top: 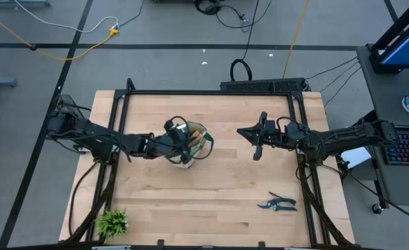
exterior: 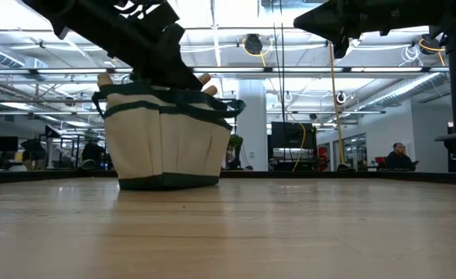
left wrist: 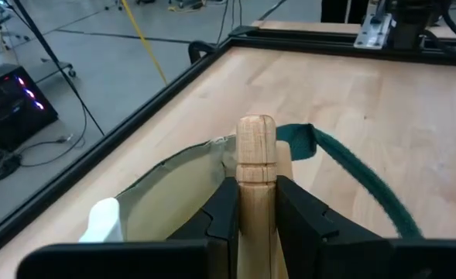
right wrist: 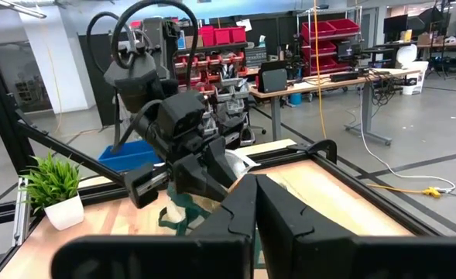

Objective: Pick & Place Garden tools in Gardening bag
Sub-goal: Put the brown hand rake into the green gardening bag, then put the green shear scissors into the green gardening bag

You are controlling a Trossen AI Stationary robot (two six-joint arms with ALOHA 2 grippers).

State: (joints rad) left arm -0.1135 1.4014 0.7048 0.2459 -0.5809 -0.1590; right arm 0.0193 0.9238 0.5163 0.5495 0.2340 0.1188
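The wooden table [top: 218,201] carries the beige gardening bag [exterior: 166,143] left of its centre, wooden handles poking from its mouth. The left gripper [left wrist: 256,203] sits over the bag, fingers clamped on a wooden tool handle [left wrist: 256,155] standing upright in it. The right gripper [top: 258,136] hangs above bare table right of centre, fingers pressed together, empty. Dark pruning shears [top: 278,203] lie near the right front corner, a small potted plant [top: 112,222] at the left front corner.

Left arm [top: 100,142] extended toward centre, left gripper [top: 178,144] with jaws clamped, right arm [top: 336,141] held raised, right gripper [top: 258,136] with jaws closed, nothing held.
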